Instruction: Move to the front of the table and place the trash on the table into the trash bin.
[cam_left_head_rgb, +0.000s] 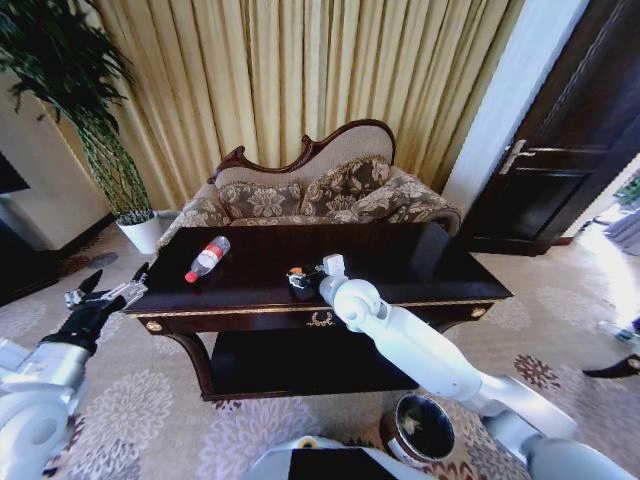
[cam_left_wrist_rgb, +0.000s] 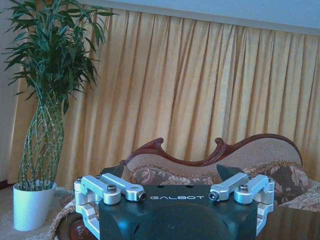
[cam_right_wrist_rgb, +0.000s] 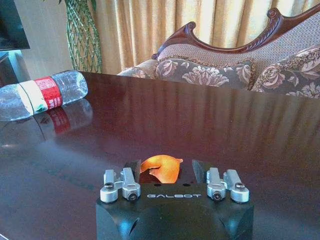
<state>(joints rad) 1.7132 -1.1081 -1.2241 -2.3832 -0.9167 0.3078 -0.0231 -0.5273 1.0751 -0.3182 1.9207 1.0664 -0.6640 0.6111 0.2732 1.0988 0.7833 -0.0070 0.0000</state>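
right gripper (cam_right_wrist_rgb: 166, 172) low over the table (cam_left_head_rgb: 420, 262) near its front edge, fingers spread either side of the orange scrap (cam_right_wrist_rgb: 161, 167), probably not clamped yet; bottle (cam_left_head_rgb: 207, 258) lies off to its left, nearer the idle left gripper (cam_left_head_rgb: 104, 295)

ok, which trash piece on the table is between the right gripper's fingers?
The orange scrap, between the right gripper fingers; the bottle lies apart.

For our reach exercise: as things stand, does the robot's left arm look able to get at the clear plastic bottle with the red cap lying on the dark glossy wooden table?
Probably yes. The left gripper hangs open off the dark glossy wooden table's left end, and the clear plastic bottle with the red cap lies toward that end with bare tabletop between.
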